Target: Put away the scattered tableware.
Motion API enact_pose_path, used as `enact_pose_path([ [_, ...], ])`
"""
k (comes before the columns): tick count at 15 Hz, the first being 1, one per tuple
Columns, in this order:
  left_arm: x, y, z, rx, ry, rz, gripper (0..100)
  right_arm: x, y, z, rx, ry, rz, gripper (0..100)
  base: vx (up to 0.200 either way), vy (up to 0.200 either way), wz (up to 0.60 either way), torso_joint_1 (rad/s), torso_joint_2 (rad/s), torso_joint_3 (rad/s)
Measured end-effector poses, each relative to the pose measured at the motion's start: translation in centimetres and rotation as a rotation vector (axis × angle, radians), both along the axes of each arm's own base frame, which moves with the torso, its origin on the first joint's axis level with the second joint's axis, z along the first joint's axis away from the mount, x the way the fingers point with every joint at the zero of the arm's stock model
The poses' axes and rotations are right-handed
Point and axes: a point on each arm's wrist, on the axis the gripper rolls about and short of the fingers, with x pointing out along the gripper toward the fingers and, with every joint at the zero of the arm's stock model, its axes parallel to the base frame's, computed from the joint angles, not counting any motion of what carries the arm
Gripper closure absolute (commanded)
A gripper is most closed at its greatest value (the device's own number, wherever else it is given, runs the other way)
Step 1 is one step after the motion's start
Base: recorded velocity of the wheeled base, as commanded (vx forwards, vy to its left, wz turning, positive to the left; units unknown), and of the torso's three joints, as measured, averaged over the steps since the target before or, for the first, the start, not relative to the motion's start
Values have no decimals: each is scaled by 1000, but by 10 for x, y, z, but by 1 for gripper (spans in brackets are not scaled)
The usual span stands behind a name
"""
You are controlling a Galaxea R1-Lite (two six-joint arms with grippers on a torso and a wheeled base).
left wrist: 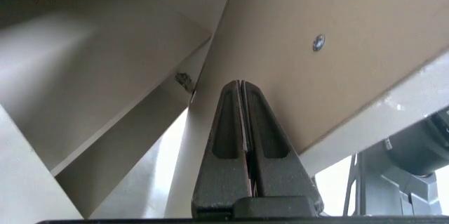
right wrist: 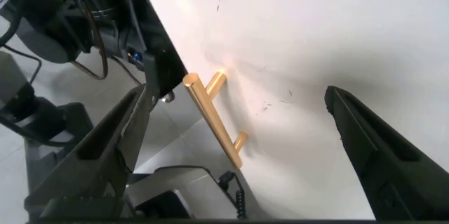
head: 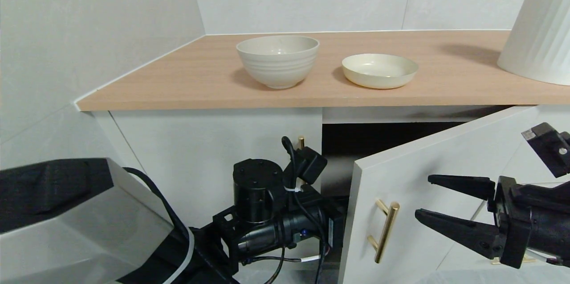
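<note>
A ribbed cream bowl (head: 277,60) and a shallow cream dish (head: 380,70) stand side by side on the wooden countertop (head: 178,83). Below them the right cabinet door (head: 445,164) hangs partly open, with a gold bar handle (head: 384,230) near its free edge. My right gripper (head: 423,197) is open just in front of the door, level with the handle. In the right wrist view the handle (right wrist: 214,119) lies between the spread fingers (right wrist: 119,154) without touching them. My left gripper (left wrist: 240,90) is shut with nothing in it, its tip against the door's inner face (left wrist: 337,13).
A tall white ribbed lamp shade (head: 541,26) stands at the counter's right end. The left cabinet door (head: 200,150) is closed, and a gold handle (head: 301,141) shows above my left arm. Tiled walls enclose the counter at the back and left.
</note>
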Motion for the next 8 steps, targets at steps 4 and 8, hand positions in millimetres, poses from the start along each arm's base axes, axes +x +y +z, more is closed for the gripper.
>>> enact_pose_path([
  [4,0,-3,0,10,9,-6,100,-7,-3,9,7,-17,-1,0,0,0,0,0,0,0],
  [8,2,-8,4,21,20,-9,100,-10,-5,13,16,-35,-2,0,-150,0,0,5,1,2],
])
